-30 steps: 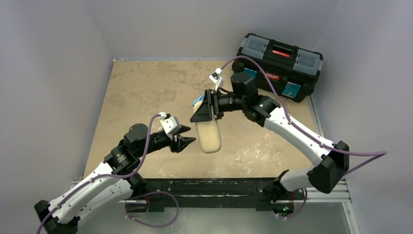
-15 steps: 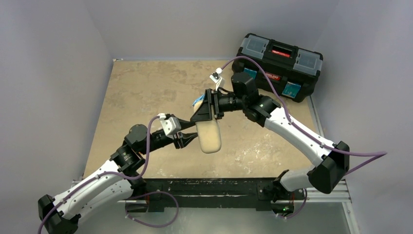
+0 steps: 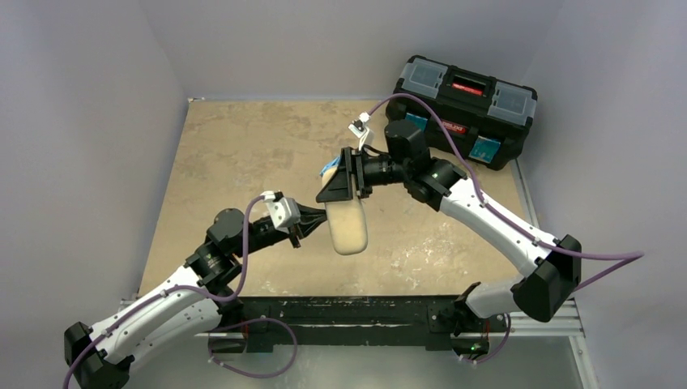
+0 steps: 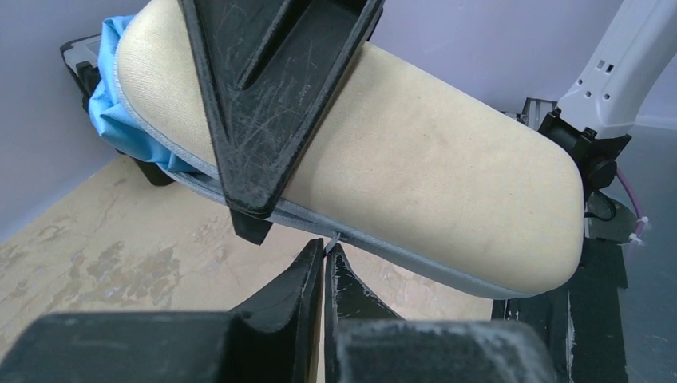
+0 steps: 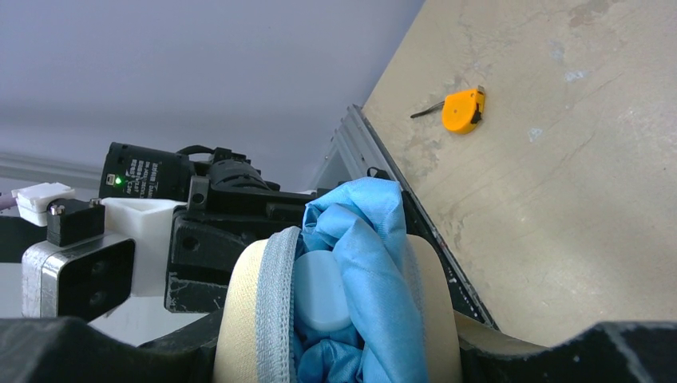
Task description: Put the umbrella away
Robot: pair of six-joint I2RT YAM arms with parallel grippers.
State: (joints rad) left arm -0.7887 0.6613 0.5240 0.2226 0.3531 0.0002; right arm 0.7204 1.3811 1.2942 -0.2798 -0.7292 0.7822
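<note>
Umbrella [image 5: 363,263] is sitting stuffed inside the beige case [image 3: 347,228], with blue fabric bulging past the case's open end. Right hand [image 3: 339,188] is clamping the case near that end and holding it up off the counter [image 3: 243,146]. Left hand [image 4: 326,249] is pinching nearly closed on a small grey tab [image 4: 334,238] at the case's grey seam edge. Toolbox [image 3: 466,105] is sitting at the far right corner, well apart. Orange tape measure [image 5: 465,109] is lying on bare counter.
</note>
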